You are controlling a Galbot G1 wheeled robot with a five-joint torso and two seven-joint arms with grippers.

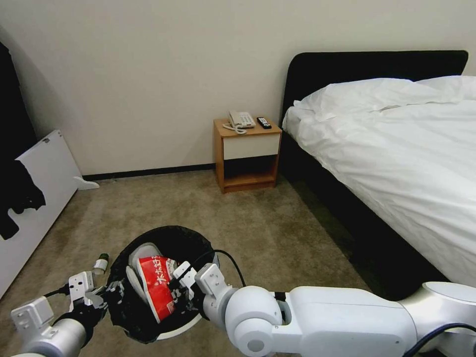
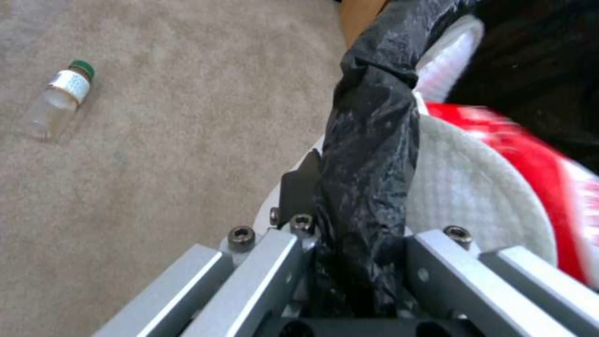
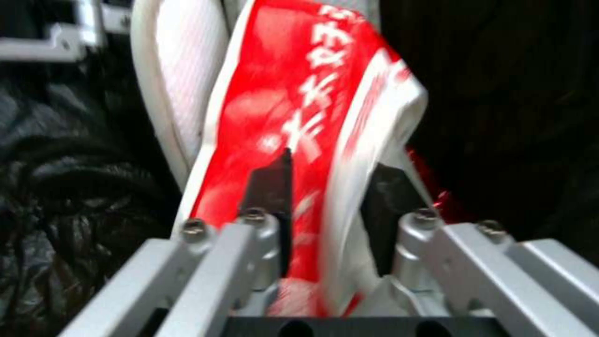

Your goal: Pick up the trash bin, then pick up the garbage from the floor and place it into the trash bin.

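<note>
The trash bin [image 1: 166,234], lined with a black bag [image 2: 374,117], hangs low at the front left above the carpet. My left gripper [image 1: 111,292] [image 2: 359,201] is shut on its bagged rim. A white slipper [image 1: 143,251] [image 2: 474,187] [image 3: 181,70] lies inside the bin. My right gripper [image 1: 179,285] [image 3: 327,182] reaches in from the right. It is opening around the red snack packet [image 1: 156,287] [image 2: 536,150] [image 3: 299,93], which stands tilted against the slipper. A green-capped small bottle [image 1: 100,263] [image 2: 62,96] lies on the carpet just left of the bin.
A wooden nightstand [image 1: 247,153] with a telephone [image 1: 241,119] stands against the far wall. The bed [image 1: 396,148] takes up the right side. A white board [image 1: 47,173] with a black cloth leans at the left. Open carpet [image 1: 248,233] lies between them.
</note>
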